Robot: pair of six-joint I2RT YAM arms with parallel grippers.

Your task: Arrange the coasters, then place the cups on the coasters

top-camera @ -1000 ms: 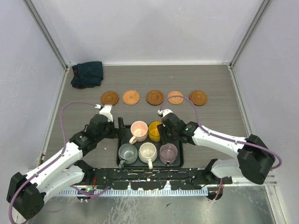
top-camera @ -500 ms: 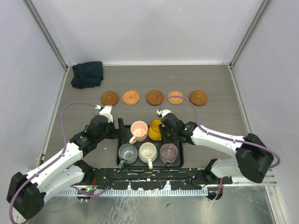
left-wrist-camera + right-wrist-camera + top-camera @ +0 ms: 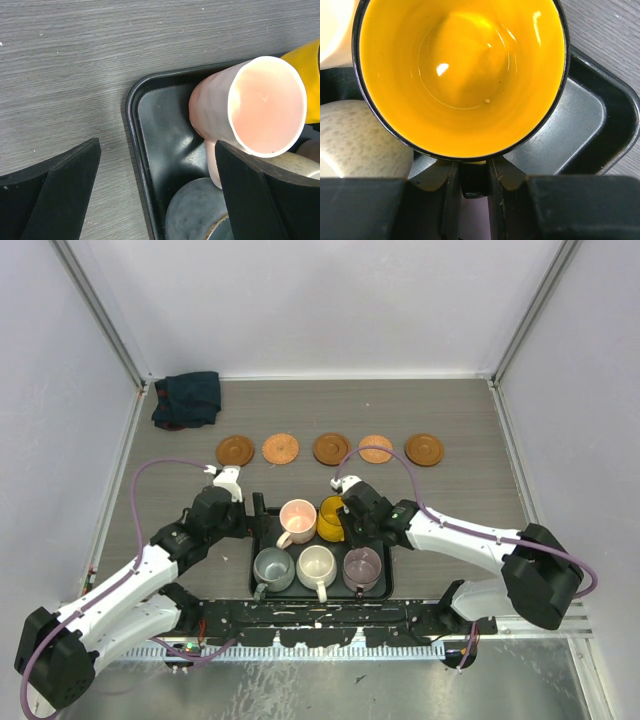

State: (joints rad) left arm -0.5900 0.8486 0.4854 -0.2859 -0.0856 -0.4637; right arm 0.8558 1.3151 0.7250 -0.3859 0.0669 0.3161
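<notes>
Five brown coasters lie in a row across the table, from the leftmost coaster (image 3: 235, 450) to the rightmost coaster (image 3: 424, 449). A black tray (image 3: 254, 543) holds the cups: pink (image 3: 298, 516), yellow (image 3: 330, 517), grey-green (image 3: 273, 568), cream (image 3: 317, 565) and mauve (image 3: 360, 565). My right gripper (image 3: 472, 172) is shut on the dark handle of the yellow cup (image 3: 460, 75), with the fingers on either side of the handle under the rim. My left gripper (image 3: 157, 150) hangs open over the tray's left rim (image 3: 134, 130), beside the pink cup (image 3: 265, 105), and holds nothing.
A crumpled dark teal cloth (image 3: 187, 398) lies in the back left corner. White walls with metal posts close the table on three sides. The cream cup (image 3: 355, 140) stands close beside the yellow one.
My right gripper has closed onto the yellow cup's handle and drawn slightly left with it. The left arm has not moved.
</notes>
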